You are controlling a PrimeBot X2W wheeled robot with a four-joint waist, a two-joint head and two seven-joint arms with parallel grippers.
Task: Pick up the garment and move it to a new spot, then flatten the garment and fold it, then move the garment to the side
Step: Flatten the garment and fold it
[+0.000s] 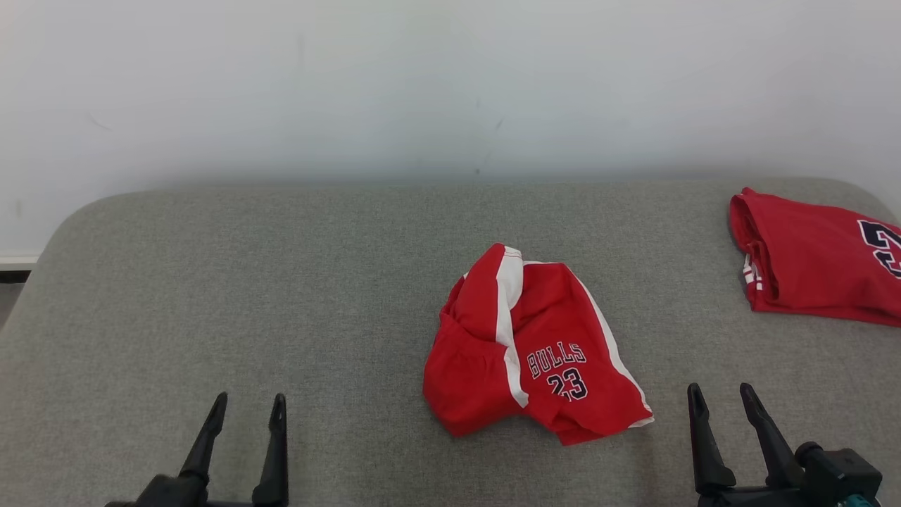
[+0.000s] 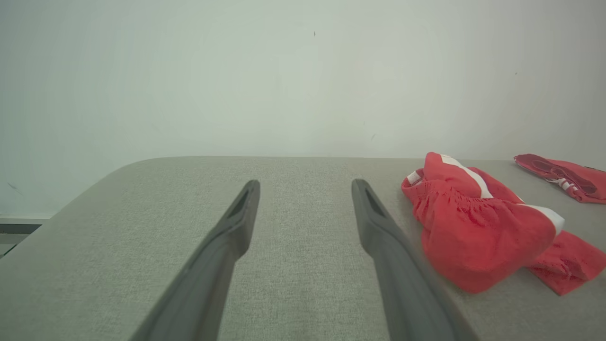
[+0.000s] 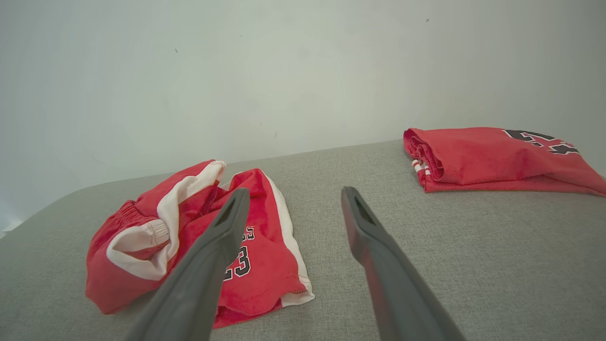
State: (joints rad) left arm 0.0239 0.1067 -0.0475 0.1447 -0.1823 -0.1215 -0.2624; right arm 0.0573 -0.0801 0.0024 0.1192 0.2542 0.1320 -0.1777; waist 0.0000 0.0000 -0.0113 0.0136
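The garment (image 1: 535, 352) is a pair of red shorts with white side stripes and "BULLS 23" printed on it, lying crumpled in a heap at the middle of the grey padded table (image 1: 246, 282). It also shows in the left wrist view as the garment (image 2: 478, 227) and in the right wrist view as the garment (image 3: 199, 237). My left gripper (image 1: 248, 413) stands open at the lower left, well left of the heap, holding nothing. My right gripper (image 1: 722, 400) stands open at the lower right, just right of the heap, also with nothing in it.
A second red garment (image 1: 816, 264), folded, lies at the table's far right edge; it appears as the folded garment (image 3: 497, 158) in the right wrist view. A pale wall (image 1: 450, 84) rises behind the table. The table's corners are rounded.
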